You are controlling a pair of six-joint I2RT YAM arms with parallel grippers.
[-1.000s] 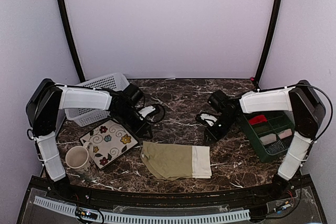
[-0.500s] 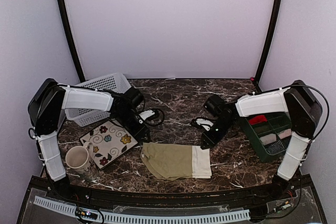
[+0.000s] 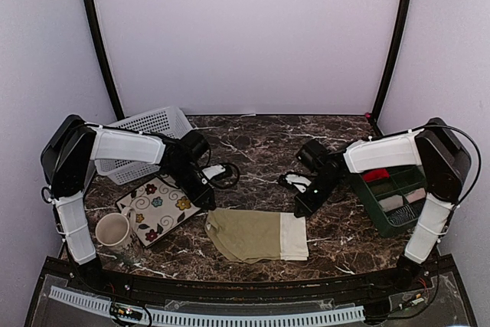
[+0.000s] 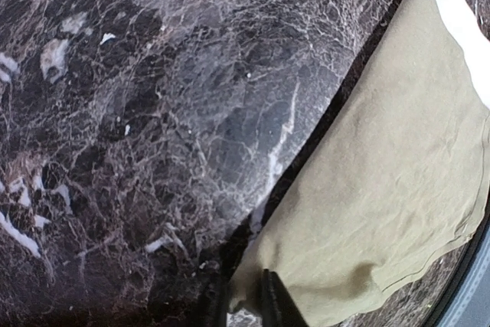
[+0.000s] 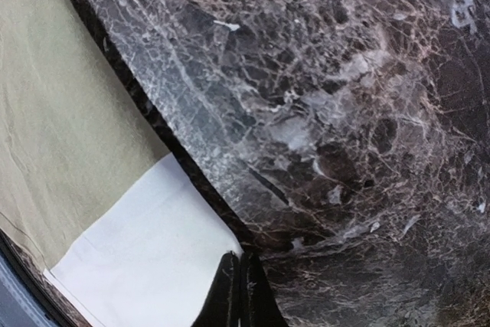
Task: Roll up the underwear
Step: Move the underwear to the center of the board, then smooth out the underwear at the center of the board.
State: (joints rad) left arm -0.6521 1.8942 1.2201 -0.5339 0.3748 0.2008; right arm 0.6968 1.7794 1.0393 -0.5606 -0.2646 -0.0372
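Jaws of right gripper (image 3: 300, 209) clamp underwear (image 3: 256, 235) at cream far corner; left gripper (image 3: 208, 203) at olive far corner. Left grip unclear.

olive-khaki underwear (image 3: 249, 233) with cream band, dark white-veined marble table (image 3: 260, 151), floral plate (image 3: 157, 208)

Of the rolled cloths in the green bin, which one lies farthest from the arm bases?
The red roll, in the far compartment of the green bin. The grey-white roll and the pale pink roll lie nearer the bases.
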